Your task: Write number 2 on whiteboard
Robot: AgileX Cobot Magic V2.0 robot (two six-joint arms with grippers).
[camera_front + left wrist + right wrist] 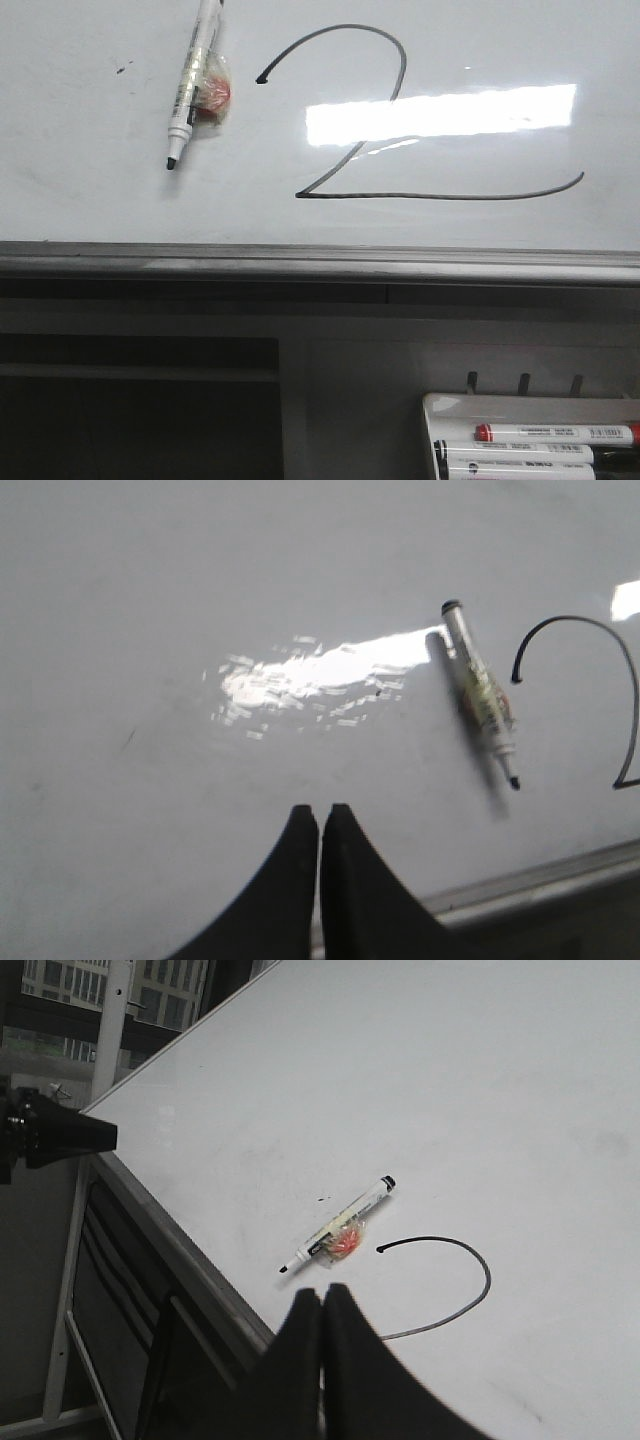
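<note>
Tray (pixel 440 408) of markers nearest | 2 (pixel 400 130) drawn on whiteboard (pixel 90 200) | pen (pixel 192 85) lying uncapped (left of it) | left gripper (pixel 319 815), right gripper (pixel 322 1298): fingers together, empty

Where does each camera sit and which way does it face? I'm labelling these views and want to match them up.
Front view: low before the whiteboard, facing the number 2, marker and tray; no robot parts show.
Left wrist view: on the left arm, over the board; left gripper shut.
Right wrist view: on the right arm, looking along the board; right gripper shut.
All three share the marker and the 2.
</note>
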